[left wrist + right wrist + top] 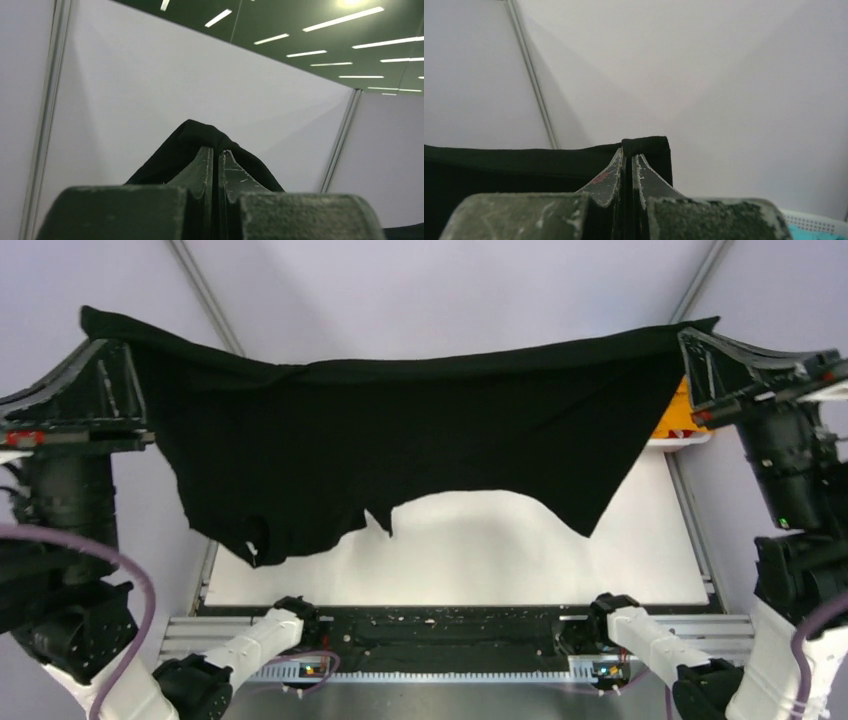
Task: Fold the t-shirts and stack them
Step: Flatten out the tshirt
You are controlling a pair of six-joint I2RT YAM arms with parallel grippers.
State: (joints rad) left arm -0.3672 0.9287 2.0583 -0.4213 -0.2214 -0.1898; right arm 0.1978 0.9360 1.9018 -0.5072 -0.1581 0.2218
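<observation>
Your left gripper (216, 152) pinches the large black fabric t-shirt (400, 440) at nine o'clock, your right gripper (629, 156) at three o'clock.

right claw (629, 157): clamped on black t-shirt (514, 167) edge | basket (819, 220): lower right

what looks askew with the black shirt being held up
The black t-shirt hangs lopsided between the left pincer and the right pincer, both shut on its top edge. Its lower edge droops lowest and bunches on the left, where a small white tag shows, and arches up in the middle.
</observation>
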